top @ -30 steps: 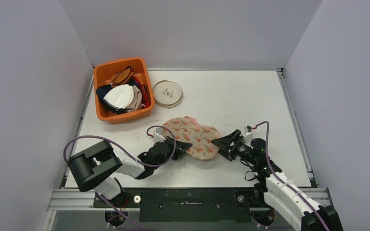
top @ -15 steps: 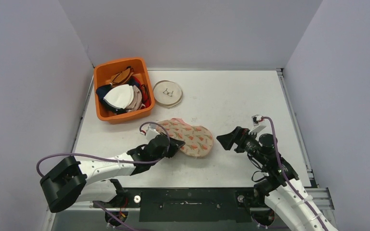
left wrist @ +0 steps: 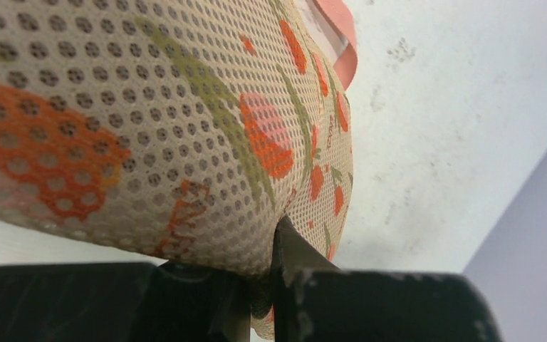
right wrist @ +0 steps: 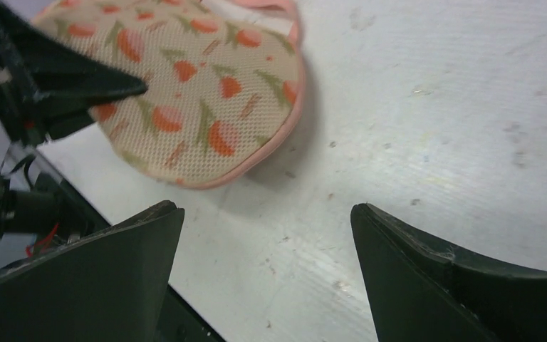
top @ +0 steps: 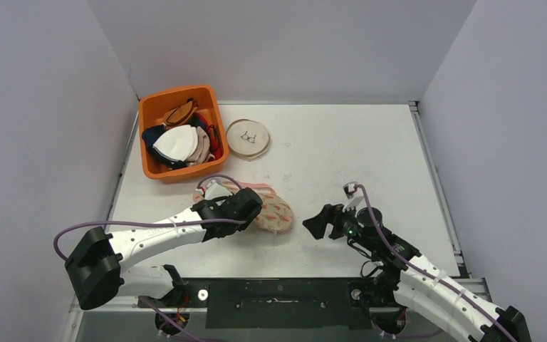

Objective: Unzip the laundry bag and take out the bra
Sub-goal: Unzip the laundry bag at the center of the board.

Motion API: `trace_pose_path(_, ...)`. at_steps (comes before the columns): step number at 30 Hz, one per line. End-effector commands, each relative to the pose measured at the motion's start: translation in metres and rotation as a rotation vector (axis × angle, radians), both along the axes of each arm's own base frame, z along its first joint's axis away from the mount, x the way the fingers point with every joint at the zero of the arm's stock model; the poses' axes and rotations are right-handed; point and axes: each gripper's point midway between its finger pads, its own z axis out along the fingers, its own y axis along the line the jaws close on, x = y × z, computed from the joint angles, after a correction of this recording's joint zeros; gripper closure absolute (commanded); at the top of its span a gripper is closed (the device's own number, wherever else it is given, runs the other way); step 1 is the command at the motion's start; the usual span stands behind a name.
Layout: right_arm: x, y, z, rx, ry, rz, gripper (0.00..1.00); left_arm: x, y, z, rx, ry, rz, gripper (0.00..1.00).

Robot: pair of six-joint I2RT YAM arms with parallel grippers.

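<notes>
Laundry bag (top: 274,214), the floral mesh pouch, is held up off the table (top: 342,149) with the edge nearest my left gripper (left wrist: 260,285) caught between its fingers. They are pressed together on a fold of the mesh, so the pouch bulges up and away just beyond the fingertips. I judge that this grip is there to anchor the fabric, so a pull on the zip will not drag the whole bag along.

My right gripper (right wrist: 263,214) has its fingers spread wide and holds nothing. It hovers over bare table, with the bag's pink trim (right wrist: 298,71) ahead and to the left of the fingertips, near but not touching. That spread suits an approach to the trim, where the zip ought to run, though I cannot make out a pull.

I cannot see the bra. I take it to be inside the bag, and I cannot tell whether the zip is open.
</notes>
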Motion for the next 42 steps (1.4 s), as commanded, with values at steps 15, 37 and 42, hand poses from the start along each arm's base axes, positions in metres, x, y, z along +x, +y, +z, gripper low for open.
trace_pose_path(15,-0.045,0.099,0.016,0.217,-0.107,0.302,0.27,-0.002,-0.014,0.018,-0.171,0.007,0.02,1.0)
trace_pose_path(37,-0.051,0.108,0.001,0.227,-0.087,0.325,0.28,-0.002,-0.017,0.004,-0.269,0.086,0.047,1.0)
trace_pose_path(42,-0.061,0.106,-0.002,0.194,-0.086,0.38,0.3,-0.002,-0.016,0.003,-0.276,0.089,0.05,1.0)
